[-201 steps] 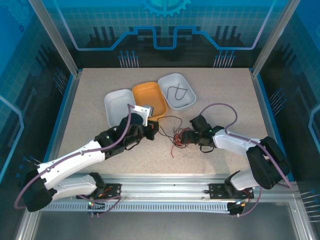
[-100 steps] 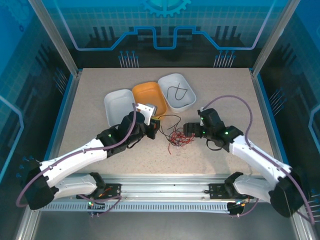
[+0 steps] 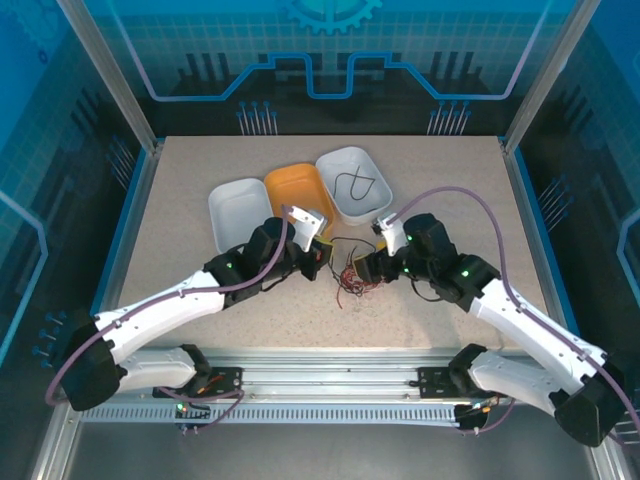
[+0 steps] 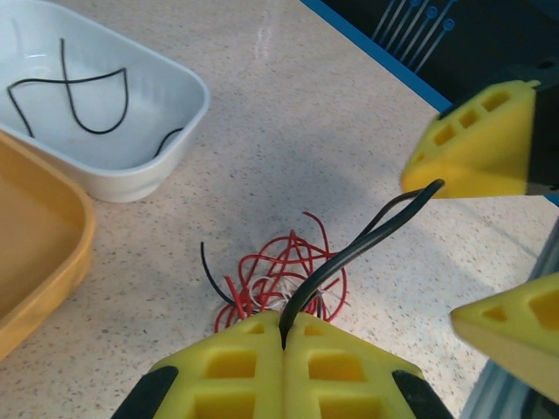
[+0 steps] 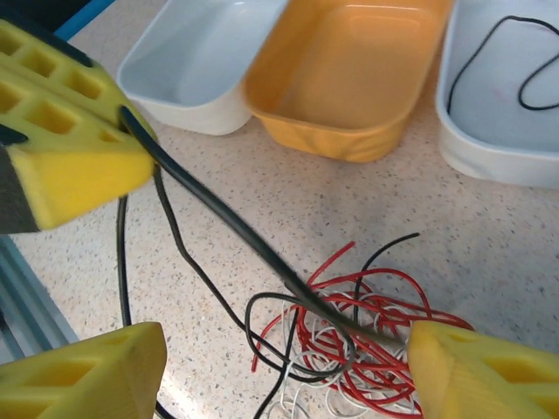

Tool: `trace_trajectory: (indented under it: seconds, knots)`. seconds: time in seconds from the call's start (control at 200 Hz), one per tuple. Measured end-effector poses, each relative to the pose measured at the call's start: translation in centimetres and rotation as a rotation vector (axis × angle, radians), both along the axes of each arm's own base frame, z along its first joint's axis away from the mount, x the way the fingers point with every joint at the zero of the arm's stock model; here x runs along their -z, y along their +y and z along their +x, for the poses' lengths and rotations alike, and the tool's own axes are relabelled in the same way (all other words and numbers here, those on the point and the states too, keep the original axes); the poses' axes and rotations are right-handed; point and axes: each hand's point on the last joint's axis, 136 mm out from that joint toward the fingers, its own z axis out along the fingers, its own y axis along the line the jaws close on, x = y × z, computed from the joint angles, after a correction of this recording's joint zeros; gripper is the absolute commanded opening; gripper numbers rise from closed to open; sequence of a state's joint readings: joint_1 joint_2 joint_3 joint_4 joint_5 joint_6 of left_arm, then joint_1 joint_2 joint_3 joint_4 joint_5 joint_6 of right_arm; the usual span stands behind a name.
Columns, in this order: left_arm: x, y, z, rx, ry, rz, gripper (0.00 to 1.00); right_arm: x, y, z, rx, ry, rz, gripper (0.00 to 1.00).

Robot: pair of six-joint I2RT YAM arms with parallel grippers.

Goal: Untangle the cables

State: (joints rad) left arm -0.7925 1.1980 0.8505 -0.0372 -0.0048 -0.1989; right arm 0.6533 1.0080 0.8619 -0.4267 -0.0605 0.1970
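Thin red, black and white wires (image 5: 376,336) lie bunched on the speckled surface (image 5: 524,262) in front of the orange plastic tray (image 5: 349,70). Left claw (image 4: 284,330) pinches a black strand (image 4: 367,244); right claw (image 5: 288,349) gapes. Limp, light, snag-prone, I'd guess: grip a free end.

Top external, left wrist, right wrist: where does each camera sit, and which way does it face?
Top external: above and behind the bases, looking down on the table; both arms, left hand and right hand show.
Left wrist: on the left arm, facing the red cable over its shut fingers.
Right wrist: on the right arm, facing the orange tray between its open fingers.
Both wrist views share the red cable, the orange tray and the black cable pinched by the left hand.
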Motion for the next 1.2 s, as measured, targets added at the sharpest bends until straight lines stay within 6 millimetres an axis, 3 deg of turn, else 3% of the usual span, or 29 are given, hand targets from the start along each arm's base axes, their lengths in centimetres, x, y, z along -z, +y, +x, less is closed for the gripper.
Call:
trace_trajectory:
  seconds: [0.275,0.415,0.535,0.685,0.82,0.89,0.951,1.016,1.076,1.196]
  knots:
    - [0.0,-0.5,-0.7,0.054,0.007,-0.005,0.0,-1.3,1.0,2.2,-0.012,-0.07,-0.072,0.73]
    - [0.1,-0.4,-0.7,0.053,0.01,-0.003,0.0,-1.2,0.5,2.5,0.004,-0.091,-0.102,0.59]
    - [0.1,-0.4,-0.6,0.051,0.01,-0.003,0.0,-2.2,0.2,2.1,0.001,-0.121,-0.092,0.52]
    - [0.0,-0.6,-0.9,0.072,0.016,-0.014,0.0,-3.3,0.2,1.5,-0.006,-0.141,-0.054,0.36]
    - [0.0,-0.9,-1.2,0.094,0.025,-0.024,0.0,-2.8,0.6,1.4,-0.019,-0.115,-0.047,0.04]
    - [0.0,-0.9,-1.3,0.097,0.027,-0.026,0.16,-2.2,0.8,1.4,-0.026,-0.091,-0.05,0.0]
    - [0.0,-0.9,-1.2,0.094,0.031,-0.028,0.36,-1.8,0.9,1.5,-0.027,-0.08,-0.057,0.0]
    - [-0.1,-0.8,-1.2,0.085,0.039,-0.036,0.63,-1.8,0.9,1.5,-0.025,-0.076,-0.058,0.0]
    - [-0.2,-0.6,-1.2,0.07,0.042,-0.039,0.98,-2.1,0.9,1.5,-0.017,-0.077,-0.052,0.0]
    - [-0.5,1.3,-1.5,0.0,0.04,-0.07,0.99,-3.4,0.4,1.7,0.02,-0.093,-0.042,0.0]
